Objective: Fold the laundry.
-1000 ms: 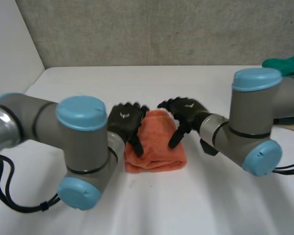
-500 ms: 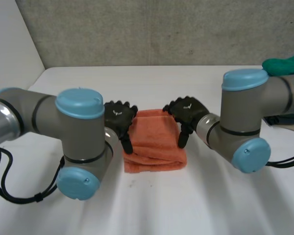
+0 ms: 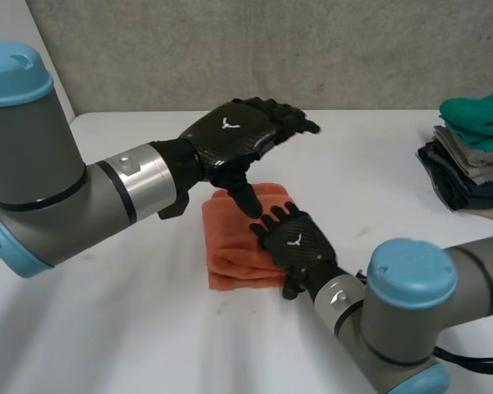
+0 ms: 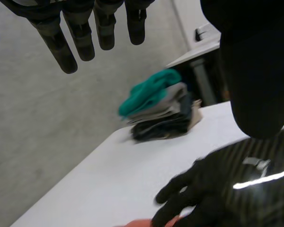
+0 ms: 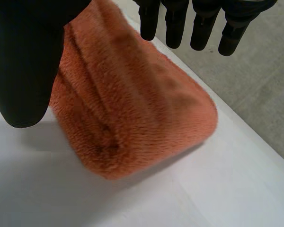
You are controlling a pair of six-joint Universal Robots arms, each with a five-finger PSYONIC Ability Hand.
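- The left hand is in the upper middle of the head view. It is held open in the air, with its fingers straight and slightly apart, holding nothing.
- Its thumb points down towards the cloth below. From the head view I cannot tell for sure whether the tip touches it.
- The left arm comes in from the left edge of the frame and reaches across to the middle.
- The right hand is just below the centre of the head view. Its fingers are straight and spread, gripping nothing.
- It lies over the right side of the orange towel, with its fingertips towards the towel's far part.
- In the right wrist view the towel sits under the palm, between the thumb and the fingers.
- The right arm comes up from the lower right corner of the frame.
- The orange towel lies folded into a thick, layered block in the middle of the white tabletop. Its rounded fold edges are stacked along the near side.
- A stack of folded laundry sits at the right edge of the head view, well apart from the towel. A green cloth lies on top of it.
- In the left wrist view the same stack shows beyond the fingertips, with the right hand below the palm.
- A grey wall runs along the back of the tabletop.
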